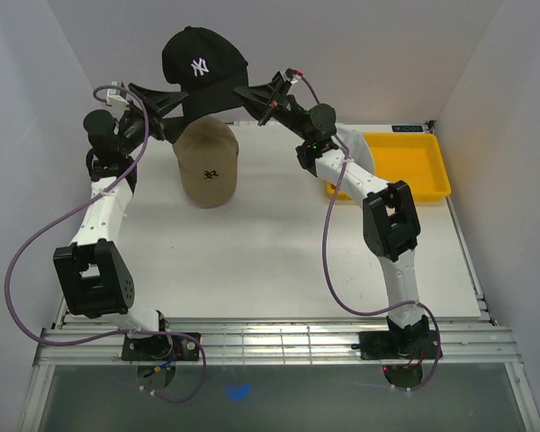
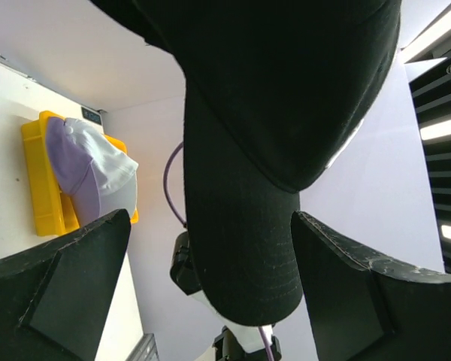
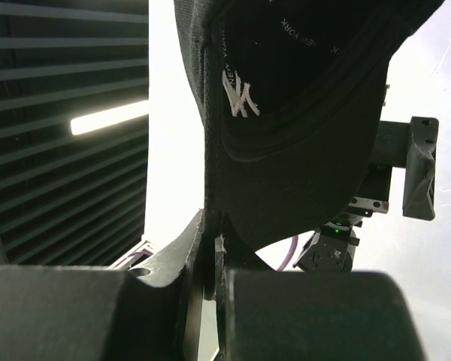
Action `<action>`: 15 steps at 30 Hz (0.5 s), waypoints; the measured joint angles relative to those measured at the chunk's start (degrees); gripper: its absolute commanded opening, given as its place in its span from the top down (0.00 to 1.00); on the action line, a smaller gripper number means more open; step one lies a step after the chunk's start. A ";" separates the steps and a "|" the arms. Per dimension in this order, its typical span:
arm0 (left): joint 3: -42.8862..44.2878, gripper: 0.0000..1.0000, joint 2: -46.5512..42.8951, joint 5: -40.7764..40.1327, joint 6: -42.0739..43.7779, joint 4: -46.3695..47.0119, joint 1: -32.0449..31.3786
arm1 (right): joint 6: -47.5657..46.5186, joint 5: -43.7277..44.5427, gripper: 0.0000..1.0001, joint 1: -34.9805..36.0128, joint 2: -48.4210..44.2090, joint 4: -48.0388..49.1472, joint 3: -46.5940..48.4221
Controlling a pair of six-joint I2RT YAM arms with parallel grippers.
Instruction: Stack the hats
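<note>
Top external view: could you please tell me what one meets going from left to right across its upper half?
left gripper → black cap → right gripper → yellow tray; the tan cap overlaps the black one, so it is omitted.

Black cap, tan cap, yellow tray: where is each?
black cap (image 1: 211, 52), top view, crown beside the logo
tan cap (image 1: 207, 153), top view, crown above its mark
yellow tray (image 1: 412, 162), top view, bare floor

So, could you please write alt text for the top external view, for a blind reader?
The right tool holds a black fabric baseball cap with a white logo aloft, near a tan fabric cap with a dark R lying on the white table. The left tool stands open beside the black cap.
</note>
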 measured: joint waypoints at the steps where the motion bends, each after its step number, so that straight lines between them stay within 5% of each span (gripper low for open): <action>1: 0.04 0.02 0.24 0.02 -0.52 0.72 0.00 | 0.02 0.00 0.92 0.11 0.00 -0.07 0.00; 6: 0.15 0.05 1.18 0.22 -2.73 3.45 0.00 | 0.00 -0.07 0.92 0.31 0.02 -0.04 -0.07; 15: 0.15 0.32 1.44 0.50 -4.85 6.38 0.00 | 0.02 -1.14 0.92 0.28 0.13 0.00 -1.14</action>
